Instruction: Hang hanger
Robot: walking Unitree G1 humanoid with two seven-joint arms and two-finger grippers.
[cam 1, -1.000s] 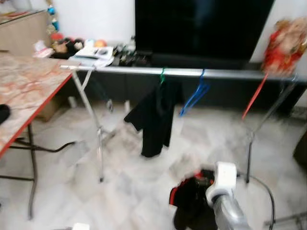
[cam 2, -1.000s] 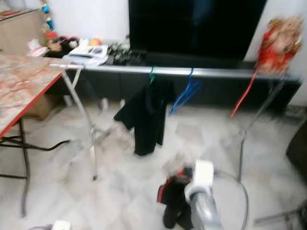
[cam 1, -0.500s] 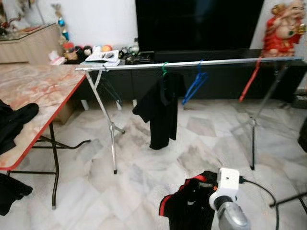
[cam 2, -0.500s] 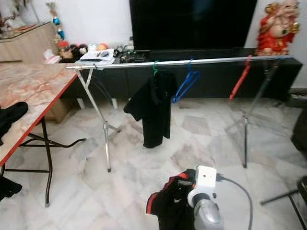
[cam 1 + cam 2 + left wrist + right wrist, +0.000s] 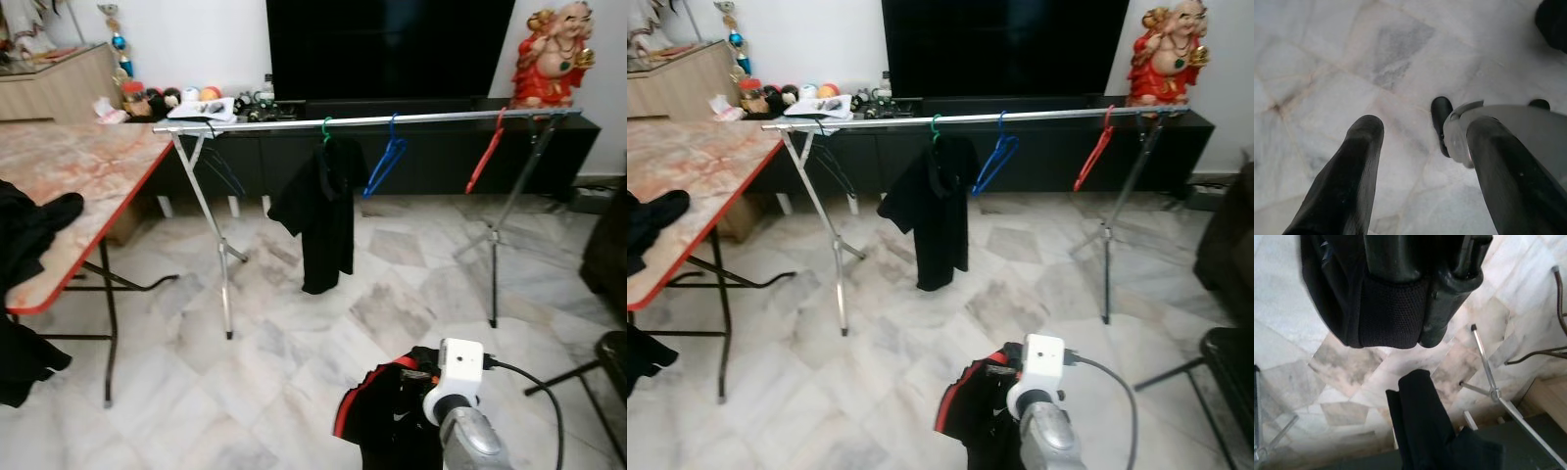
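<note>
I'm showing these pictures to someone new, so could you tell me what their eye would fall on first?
Probably the long silver rail across the room, with a black shirt on a green hanger, a blue hanger beside it and a red hanger further right. Next, the black and red garment at the right gripper, low in front.

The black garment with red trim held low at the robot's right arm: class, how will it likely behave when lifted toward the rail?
The black garment with red trim sags in folds beside the right arm's white wrist, so it is probably floppy and light. Its loose hem may swing or drag. The silver rail stands on thin legs, so a hard push might rock it.
</note>
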